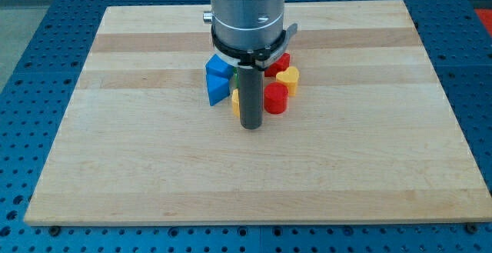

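Resting on the tabletop (115, 168), my tip (250, 126) (a bare rod, no gripper, holding nothing) sits at a block cluster's bottom edge, between yellow sliver (235, 101) and red cylinder (276, 98), blue blocks (218, 80) left, yellow heart (288, 77) right.

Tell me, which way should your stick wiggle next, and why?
Probably a small slide toward the view's bottom: my tip is crowded, with the red cylinder on its right and a yellow block and blue triangle on its left.
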### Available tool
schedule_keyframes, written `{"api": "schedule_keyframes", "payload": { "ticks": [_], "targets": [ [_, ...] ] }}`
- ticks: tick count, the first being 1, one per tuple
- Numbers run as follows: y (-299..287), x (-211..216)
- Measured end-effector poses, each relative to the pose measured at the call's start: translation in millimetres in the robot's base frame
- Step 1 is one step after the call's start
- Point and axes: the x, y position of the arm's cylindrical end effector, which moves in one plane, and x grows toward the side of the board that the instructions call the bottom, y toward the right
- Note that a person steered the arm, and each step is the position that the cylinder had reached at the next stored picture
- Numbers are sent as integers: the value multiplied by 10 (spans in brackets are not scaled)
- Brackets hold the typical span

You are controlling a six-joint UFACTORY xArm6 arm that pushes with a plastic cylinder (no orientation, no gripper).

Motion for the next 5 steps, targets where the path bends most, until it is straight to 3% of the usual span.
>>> {"api": "schedule_keyframes", "payload": {
  "ticks": [3, 5],
  "targets": [
    [-150, 156],
    [-85, -239]
  ]
}}
